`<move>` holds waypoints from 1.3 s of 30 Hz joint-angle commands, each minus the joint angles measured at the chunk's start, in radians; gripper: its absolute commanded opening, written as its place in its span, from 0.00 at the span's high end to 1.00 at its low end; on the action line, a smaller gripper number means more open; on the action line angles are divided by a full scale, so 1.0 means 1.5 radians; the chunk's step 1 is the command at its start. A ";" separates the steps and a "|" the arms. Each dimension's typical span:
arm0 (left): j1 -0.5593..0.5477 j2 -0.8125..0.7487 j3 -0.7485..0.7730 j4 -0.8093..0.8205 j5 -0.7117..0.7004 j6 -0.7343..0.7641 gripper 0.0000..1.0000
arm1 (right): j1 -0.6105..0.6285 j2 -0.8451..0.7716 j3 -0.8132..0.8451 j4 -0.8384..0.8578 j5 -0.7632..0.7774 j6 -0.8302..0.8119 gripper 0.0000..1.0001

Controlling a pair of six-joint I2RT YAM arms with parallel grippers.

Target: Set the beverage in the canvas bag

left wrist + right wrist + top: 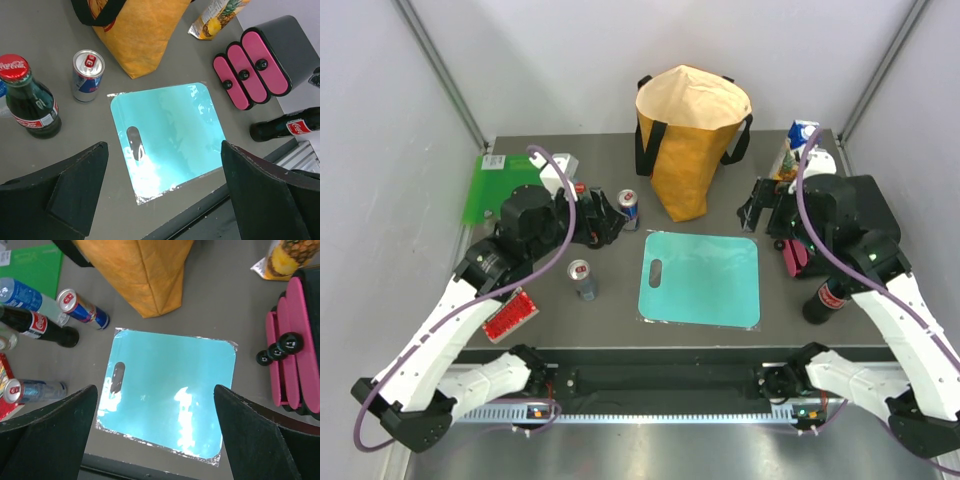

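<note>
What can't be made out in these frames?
canvas bag interior: top view, its own walls hide it; wrist views crop the bag at the top edge.
cola bottle, right side: top view, right arm covers its upper part.
juice carton: top view, print too small.

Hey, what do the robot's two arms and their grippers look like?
The left arm and right arm have white links and black joint housings, with a purple cable along each. The left gripper and right gripper have broad, black, wedge-shaped fingers.
</note>
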 commanded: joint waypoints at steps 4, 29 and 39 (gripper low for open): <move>-0.002 -0.004 -0.028 0.060 0.035 -0.006 0.02 | 0.006 0.039 0.063 -0.062 0.112 0.012 0.00; -0.002 -0.067 -0.012 -0.058 0.058 -0.017 0.02 | -0.184 -0.023 0.090 -0.328 0.411 0.114 0.07; -0.002 -0.081 -0.029 -0.070 0.081 -0.042 0.03 | -0.235 -0.054 -0.010 -0.263 0.349 0.069 0.16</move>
